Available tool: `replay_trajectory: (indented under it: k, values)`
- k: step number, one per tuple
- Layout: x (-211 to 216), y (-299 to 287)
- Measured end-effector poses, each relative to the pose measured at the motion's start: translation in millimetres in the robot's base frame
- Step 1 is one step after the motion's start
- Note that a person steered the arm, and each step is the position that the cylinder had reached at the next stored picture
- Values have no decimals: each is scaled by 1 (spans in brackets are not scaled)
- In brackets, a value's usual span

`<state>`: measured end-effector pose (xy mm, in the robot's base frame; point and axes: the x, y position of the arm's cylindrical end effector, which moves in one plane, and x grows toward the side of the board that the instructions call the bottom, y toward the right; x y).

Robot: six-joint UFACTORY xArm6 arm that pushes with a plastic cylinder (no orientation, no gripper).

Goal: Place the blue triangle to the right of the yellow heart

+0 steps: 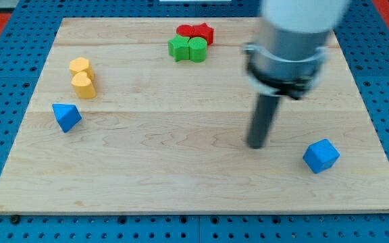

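Observation:
The blue triangle [66, 117] lies near the board's left edge. The yellow heart [83, 86] sits just above and right of it, with a second yellow block [80, 66] touching the heart's top. My tip [256, 144] rests on the board right of centre, far to the right of the blue triangle. A blue cube [321, 156] lies to the right of my tip and a little lower.
At the view's top centre a red block [186, 30] and a red star [204, 32] sit above a green star [178, 48] and a green block [198, 48], all clustered together. The wooden board [181, 175] lies on a blue pegboard.

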<state>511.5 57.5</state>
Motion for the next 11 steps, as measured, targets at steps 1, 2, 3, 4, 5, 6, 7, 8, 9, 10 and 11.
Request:
replay_trajectory:
  k: [1, 2, 3, 4, 5, 6, 7, 8, 9, 10, 11]
  values:
    - [7, -90]
    - [37, -182]
    - [61, -268]
    - [69, -358]
    - [37, -361]
    - [-13, -341]
    - [-51, -313]
    - [-52, -285]
    - [-52, -276]
    - [-52, -269]
    - [-56, -239]
